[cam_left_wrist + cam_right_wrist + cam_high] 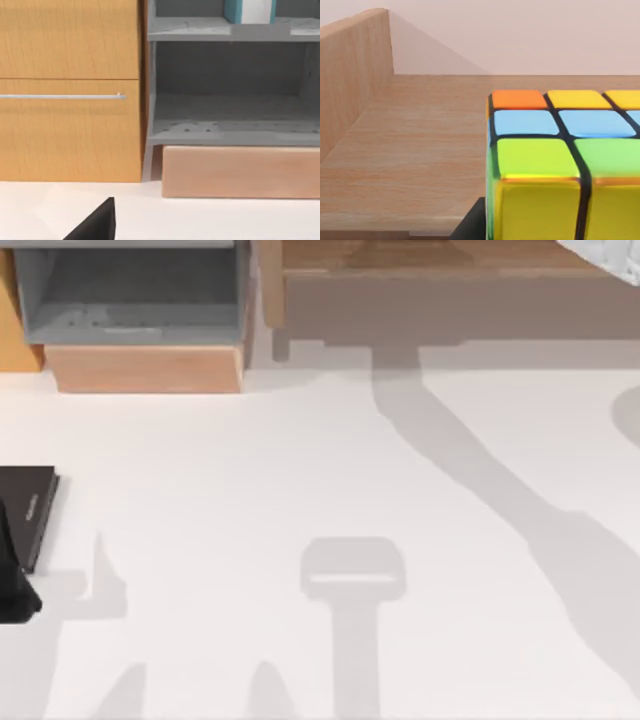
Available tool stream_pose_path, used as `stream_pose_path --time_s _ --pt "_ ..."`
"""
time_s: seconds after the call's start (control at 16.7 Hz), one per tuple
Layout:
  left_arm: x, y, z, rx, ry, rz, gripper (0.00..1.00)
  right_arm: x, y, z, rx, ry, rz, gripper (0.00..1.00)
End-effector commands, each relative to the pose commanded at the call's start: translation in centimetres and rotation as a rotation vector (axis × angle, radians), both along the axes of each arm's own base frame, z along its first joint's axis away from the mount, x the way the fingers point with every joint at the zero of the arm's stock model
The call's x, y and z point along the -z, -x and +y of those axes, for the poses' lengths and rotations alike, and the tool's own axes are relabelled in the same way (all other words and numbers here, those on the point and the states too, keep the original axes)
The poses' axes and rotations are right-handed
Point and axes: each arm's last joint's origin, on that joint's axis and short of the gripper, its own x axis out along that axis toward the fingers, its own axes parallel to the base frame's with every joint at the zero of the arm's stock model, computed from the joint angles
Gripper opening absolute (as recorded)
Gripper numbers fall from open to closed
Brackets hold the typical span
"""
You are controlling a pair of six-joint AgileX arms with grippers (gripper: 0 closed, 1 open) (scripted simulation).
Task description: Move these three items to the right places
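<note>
White table (300, 460), arm shadows across it. Landmark: grey shelf (230, 130), at the table's far left corner in the top view.

Orange cabinet (70, 130) touches the shelf's side. It has two drawer fronts, and a thin metal handle (60, 96) runs across the lower one.

The shelf has two open bays, one above the other. The upper bay holds the book (232, 10), upright with a teal cover and white page edges; its top is cut off by the frame. The lower bay has bare grey floor and walls.

Wood tray (410, 150), to the right of the shelf along the table's far edge in the top view, has a flat wood floor and a raised side wall. The cube (560, 165) shows over its near edge, very close to the right wrist camera and well off the side wall. Its tiles are orange, yellow, blue and green with black gaps.

Wood plinth (240, 172) sits directly under the shelf, on the table.

Black slab (30, 502) with a grey mark lies flat on the table, nearer than the shelf, at the left edge.

A dark part shows at the cube's lower corner in the right wrist view; cannot tell what it is.

Right claw: cannot tell if it is wide, narrow or holding the cube. Left claw: cannot tell either; its camera faces the shelf, with the book well beyond it.
</note>
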Motion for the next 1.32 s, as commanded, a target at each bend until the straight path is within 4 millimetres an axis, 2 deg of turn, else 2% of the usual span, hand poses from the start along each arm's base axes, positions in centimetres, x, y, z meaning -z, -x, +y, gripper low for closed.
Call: stream_pose_path --time_s 0.12,0.3,0.6,0.72,0.96,1.08,1.26,1.32 --pt "0.0 0.0 0.0 0.0 0.0 0.0 1.0 0.0 0.0 0.0 -0.004 -0.002 0.0 0.0" --pt "0.0 0.0 0.0 0.0 0.0 0.0 1.0 -2.4 -0.6 -0.9 -0.026 -0.05 -0.087 0.0" --pt "0.0 0.0 0.0 0.0 0.0 0.0 1.0 -5.8 -4.0 -1.2 -0.07 -0.102 -0.21 0.0" --pt "0.0 0.0 0.0 0.0 0.0 0.0 1.0 -5.3 -5.8 -0.9 -0.067 -0.084 -0.178 0.0" --pt "0.0 0.0 0.0 0.0 0.0 0.0 1.0 -0.8 -9.6 -0.2 -0.014 -0.01 -0.022 0.0" --pt "0.0 0.0 0.0 0.0 0.0 0.0 1.0 0.0 -10.0 0.0 0.0 0.0 0.0 0.0" --pt "0.0 0.0 0.0 0.0 0.0 0.0 1.0 0.0 -10.0 0.0 0.0 0.0 0.0 0.0" --pt "0.0 0.0 0.0 0.0 0.0 0.0 1.0 0.0 -10.0 0.0 0.0 0.0 0.0 0.08"
